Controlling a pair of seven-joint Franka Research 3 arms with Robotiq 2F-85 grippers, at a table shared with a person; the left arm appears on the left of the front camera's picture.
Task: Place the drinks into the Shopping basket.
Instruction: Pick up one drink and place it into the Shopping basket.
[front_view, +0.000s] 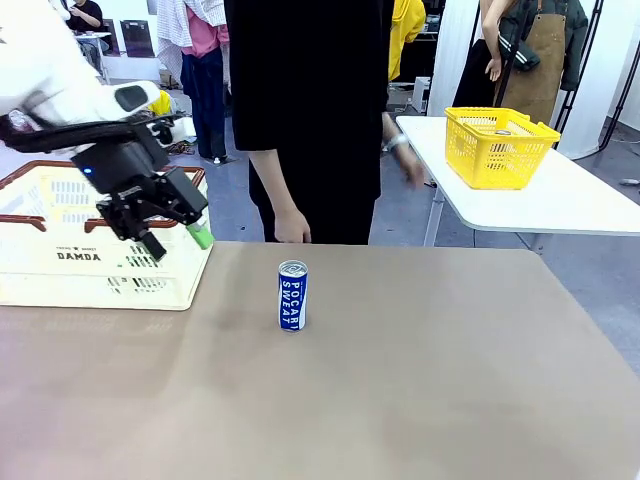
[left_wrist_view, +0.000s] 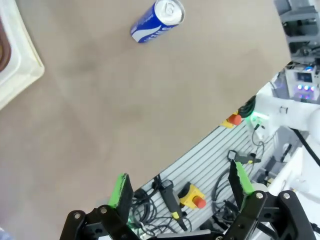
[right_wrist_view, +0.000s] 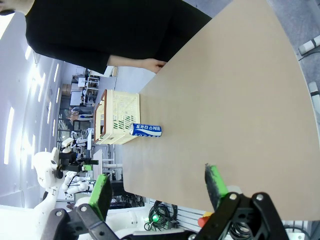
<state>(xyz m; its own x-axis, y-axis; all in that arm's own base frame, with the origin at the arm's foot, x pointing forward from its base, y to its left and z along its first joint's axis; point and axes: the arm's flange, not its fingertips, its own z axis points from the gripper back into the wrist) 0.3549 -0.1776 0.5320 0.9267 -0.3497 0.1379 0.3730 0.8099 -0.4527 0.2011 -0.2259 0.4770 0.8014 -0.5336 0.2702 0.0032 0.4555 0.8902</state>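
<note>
One blue-and-white "POCARI SWEAT" can (front_view: 292, 295) stands upright near the middle of the brown table; it also appears as the can (left_wrist_view: 157, 21) and the can (right_wrist_view: 146, 130) in the wrist views. The cream Shopping basket (front_view: 60, 270) marked "DAMDA" sits at the table's left. My left gripper (front_view: 178, 242) hangs open and empty on the near side of the basket, left of the can. Its green pads (left_wrist_view: 120, 190) stand wide apart, with the basket corner (left_wrist_view: 20, 60) at the left edge. My right gripper (right_wrist_view: 157, 187) is open and empty, off the table's near edge, far from the can and the basket (right_wrist_view: 120, 117).
A person in black stands at the far edge, one hand (front_view: 292, 228) resting by the table just behind the can. A yellow mesh basket (front_view: 497, 145) sits on a separate white table (front_view: 560, 200) at the back right. Cables and controllers (left_wrist_view: 190, 195) lie below the near edge.
</note>
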